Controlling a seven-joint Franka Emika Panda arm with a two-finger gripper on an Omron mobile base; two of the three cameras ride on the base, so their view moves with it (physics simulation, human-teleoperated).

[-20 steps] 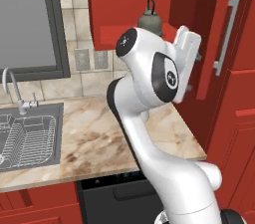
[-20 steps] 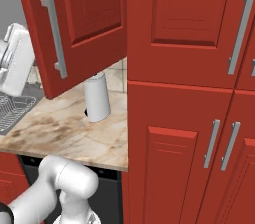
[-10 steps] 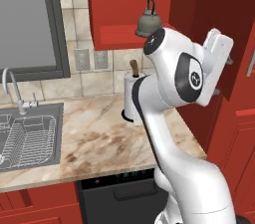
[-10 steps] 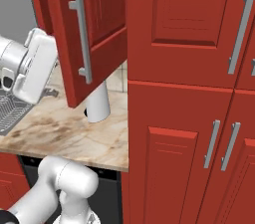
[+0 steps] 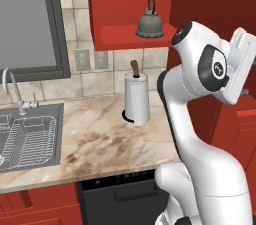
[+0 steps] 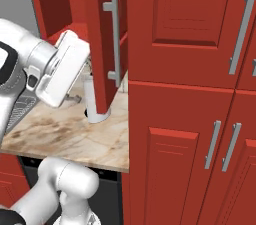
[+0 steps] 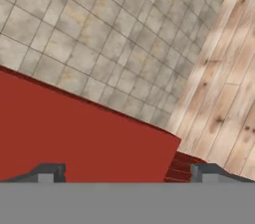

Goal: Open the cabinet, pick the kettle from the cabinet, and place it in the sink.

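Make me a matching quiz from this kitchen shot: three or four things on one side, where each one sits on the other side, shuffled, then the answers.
1. grey-green dome kettle
2. white paper-towel roll
3. wire dish rack
4. long silver bar handle

A. on the marble counter
B. on the open red cabinet door
C. on the cabinet shelf
D. inside the steel sink

Pairs: 1-C, 2-A, 3-D, 4-B

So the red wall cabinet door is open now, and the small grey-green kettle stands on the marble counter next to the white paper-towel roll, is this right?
Not quite. The red wall cabinet door is open, but the small grey-green kettle stands on the cabinet's shelf, above the white paper-towel roll, not on the marble counter. The left base view shows this.
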